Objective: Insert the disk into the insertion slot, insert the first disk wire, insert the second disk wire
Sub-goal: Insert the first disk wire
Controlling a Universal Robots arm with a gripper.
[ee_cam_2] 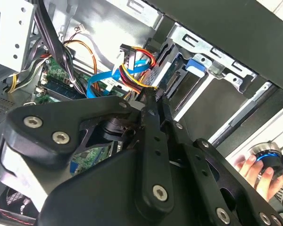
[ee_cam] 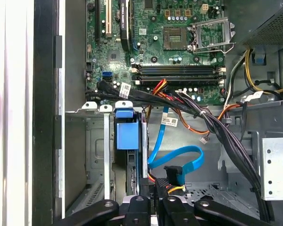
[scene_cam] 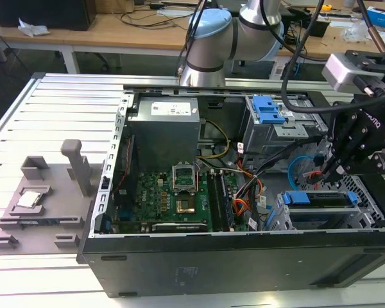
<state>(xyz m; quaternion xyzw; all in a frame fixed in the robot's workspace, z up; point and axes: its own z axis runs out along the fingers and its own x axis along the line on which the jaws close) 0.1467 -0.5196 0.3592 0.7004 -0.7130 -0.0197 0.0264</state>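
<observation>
The disk (scene_cam: 321, 199), in its blue carrier, lies in the insertion slot (scene_cam: 283, 217) at the case's front corner on the exterior view's right. In the first wrist view the disk (ee_cam: 127, 137) shows edge-on inside the grey cage (ee_cam: 95, 141). My gripper (scene_cam: 330, 174) hangs just above and behind it. Its black fingers (ee_cam_2: 150, 106) are shut on a disk wire (ee_cam_2: 137, 70) of red, yellow and black leads, close to the disk's rear edge. My gripper (ee_cam: 156, 189) also has a blue flat cable (ee_cam: 179, 153) with a black plug lying loose right beside it.
A taller grey cage with a blue latch (scene_cam: 269, 110) stands behind the slot. The motherboard (scene_cam: 173, 192) and power supply (scene_cam: 163, 125) fill the case's left half in the exterior view. Thick black cable bundles (ee_cam: 217, 132) cross near the gripper. A person's hand (ee_cam_2: 249, 165) holds a knob outside the case.
</observation>
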